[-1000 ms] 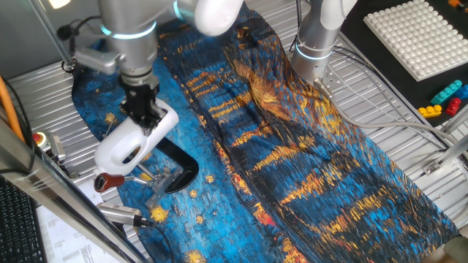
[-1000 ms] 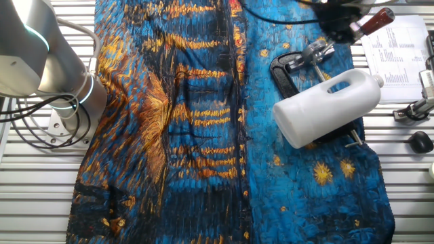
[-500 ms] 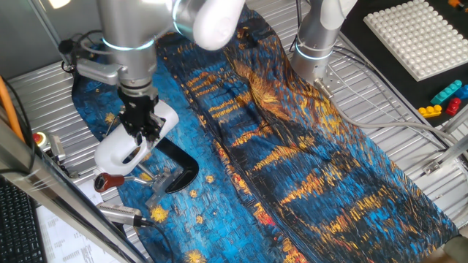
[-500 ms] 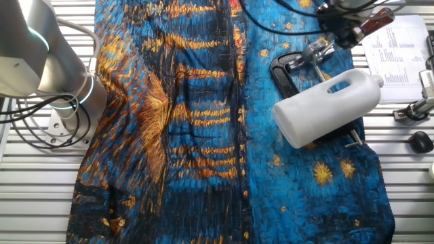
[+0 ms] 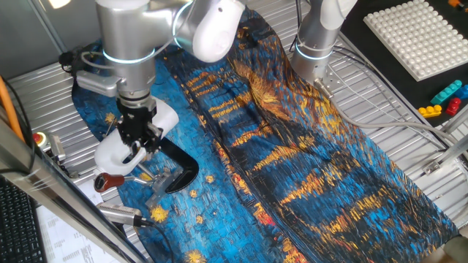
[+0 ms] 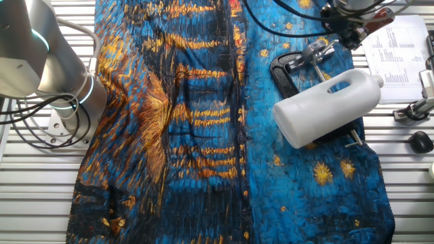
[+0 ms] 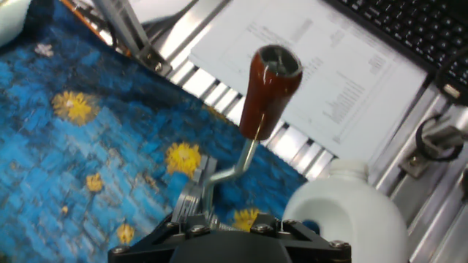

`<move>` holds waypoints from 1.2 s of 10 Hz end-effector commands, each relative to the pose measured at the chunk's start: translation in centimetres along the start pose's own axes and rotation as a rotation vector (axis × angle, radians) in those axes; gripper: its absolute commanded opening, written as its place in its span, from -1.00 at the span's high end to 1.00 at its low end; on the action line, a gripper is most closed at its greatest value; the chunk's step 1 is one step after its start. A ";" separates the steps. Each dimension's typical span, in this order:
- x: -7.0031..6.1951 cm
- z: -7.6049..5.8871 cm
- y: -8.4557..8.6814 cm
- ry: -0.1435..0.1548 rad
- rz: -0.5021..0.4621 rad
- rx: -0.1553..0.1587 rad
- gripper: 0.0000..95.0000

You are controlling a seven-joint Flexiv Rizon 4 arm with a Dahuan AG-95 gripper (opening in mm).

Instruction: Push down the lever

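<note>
The lever is a thin silver rod (image 7: pixel 245 157) ending in a glossy reddish-brown knob (image 7: pixel 270 84). The knob also shows in one fixed view (image 5: pixel 110 181) and at the other fixed view's top right (image 6: pixel 380 17). It sticks out from a silver fitting on the black curved clamp (image 5: pixel 179 166). My gripper (image 5: pixel 137 142) hangs over the white bottle's knob end, a little short of and above the knob, touching nothing. Its fingers look shut and empty. It also shows in the other fixed view (image 6: pixel 349 30). The hand view shows the knob, the lever and the hand's black underside (image 7: pixel 227 245).
A blue and orange patterned cloth (image 5: pixel 292 146) covers the table. Printed paper (image 7: pixel 329 66) lies beyond the knob, with a keyboard (image 7: pixel 409 29) past it. A second arm's base (image 5: pixel 314 44) stands at the back. A white peg board (image 5: pixel 417 33) and toy bricks (image 5: pixel 446 98) sit at the right.
My gripper has moved down and along the white bottle toward the knob end. The lever and the bottle have not moved.
</note>
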State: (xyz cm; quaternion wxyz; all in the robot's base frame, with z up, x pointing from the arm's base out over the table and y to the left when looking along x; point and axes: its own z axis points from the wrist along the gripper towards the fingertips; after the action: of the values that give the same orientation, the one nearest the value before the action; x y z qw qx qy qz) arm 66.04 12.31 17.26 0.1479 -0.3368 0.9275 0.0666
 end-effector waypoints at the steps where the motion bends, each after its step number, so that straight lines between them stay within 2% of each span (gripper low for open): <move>1: -0.7 0.7 -0.2 -0.014 0.003 -0.009 0.20; 5: -2.0 2.3 -0.6 -0.031 0.011 -0.010 0.20; 6: -1.9 2.8 -0.7 -0.028 0.044 -0.002 0.60; 10: -2.0 4.0 -0.9 -0.047 0.109 0.003 0.60; 11: -2.0 4.0 -0.8 -0.057 0.109 0.006 0.20; 12: -2.1 4.1 -0.7 -0.066 0.116 0.012 0.20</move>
State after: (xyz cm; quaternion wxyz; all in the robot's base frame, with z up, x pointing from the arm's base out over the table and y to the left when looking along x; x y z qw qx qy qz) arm 69.10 14.05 13.99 0.1771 -0.2789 0.9402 0.0834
